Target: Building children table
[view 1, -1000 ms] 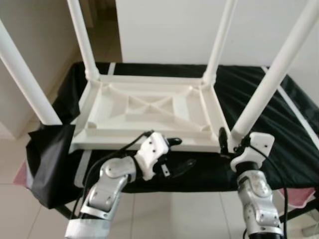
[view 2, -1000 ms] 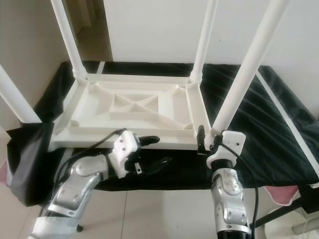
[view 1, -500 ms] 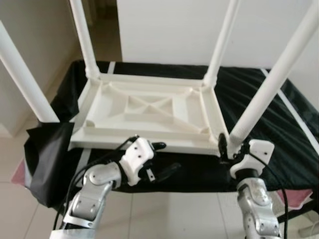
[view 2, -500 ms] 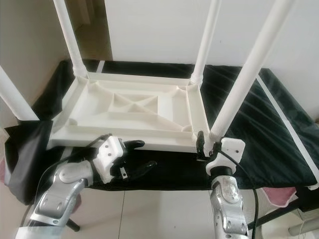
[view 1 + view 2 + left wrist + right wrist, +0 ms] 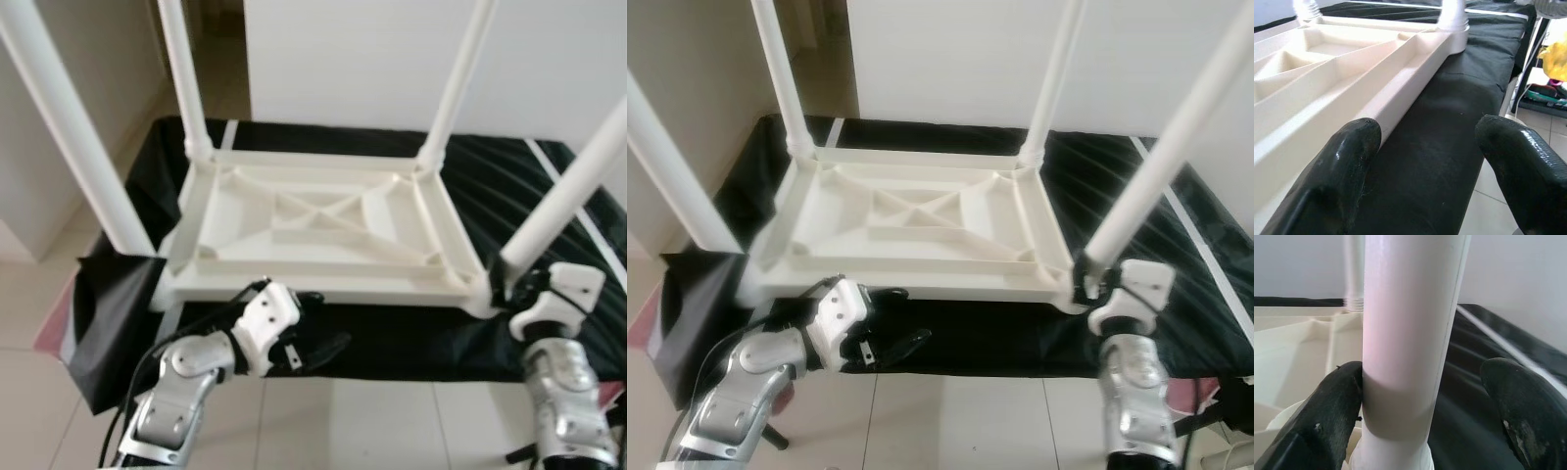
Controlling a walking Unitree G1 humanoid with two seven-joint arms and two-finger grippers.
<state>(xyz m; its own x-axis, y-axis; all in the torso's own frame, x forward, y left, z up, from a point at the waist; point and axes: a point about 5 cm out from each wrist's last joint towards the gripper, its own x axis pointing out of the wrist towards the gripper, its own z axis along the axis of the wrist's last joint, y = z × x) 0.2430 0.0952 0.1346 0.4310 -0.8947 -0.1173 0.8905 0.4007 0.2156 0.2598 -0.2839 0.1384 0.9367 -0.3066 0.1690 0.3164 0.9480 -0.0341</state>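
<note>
The children's table (image 5: pixel 323 230) lay upside down on the worktop (image 5: pixel 509 186), its top flat on the cover and its four legs pointing up, one at each corner; its near rim ran along the worktop's front edge; the left gripper (image 5: pixel 318 328) sat at that front edge, just before the near rim, toward the left; the right gripper (image 5: pixel 505 284) stood at the near right leg (image 5: pixel 1161 166), jaws on either side of its base, one finger (image 5: pixel 1334 406) touching it.
</note>
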